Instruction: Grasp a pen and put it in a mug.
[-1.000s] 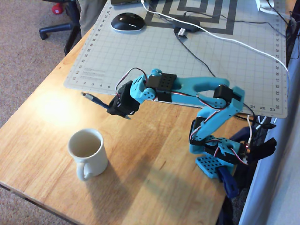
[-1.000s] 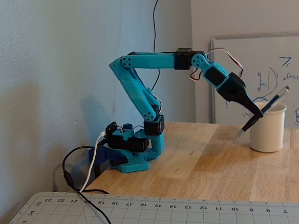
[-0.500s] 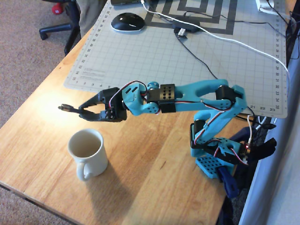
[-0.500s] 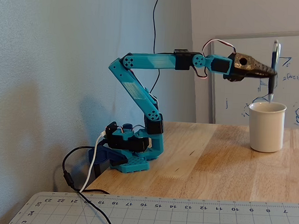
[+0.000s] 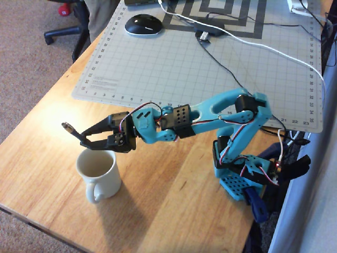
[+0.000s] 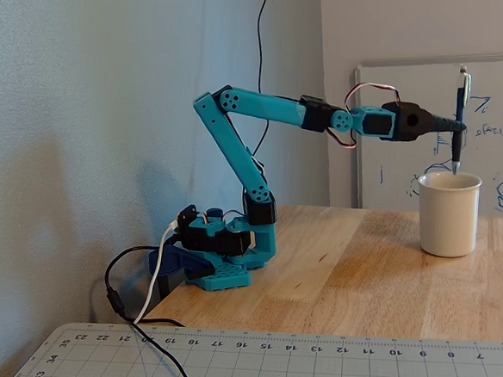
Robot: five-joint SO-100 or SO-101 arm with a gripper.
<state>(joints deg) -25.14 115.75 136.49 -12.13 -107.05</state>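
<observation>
My gripper (image 5: 86, 139) is shut on the thin dark pen (image 5: 70, 129). In the fixed view the gripper (image 6: 455, 127) holds the pen (image 6: 457, 151) upright, clip end up, its lower tip just above the rim of the cream-white mug (image 6: 447, 215). In the overhead view the mug (image 5: 98, 174) stands near the table's front left edge, its handle toward the front, just in front of the gripper. The mug's beige inside looks empty.
A grey cutting mat (image 5: 210, 68) covers the back of the wooden table, with a black mouse (image 5: 142, 25) and black and white cables (image 5: 247, 42) on it. The arm's base (image 5: 245, 176) sits at the right edge. A whiteboard (image 6: 498, 119) leans behind the mug.
</observation>
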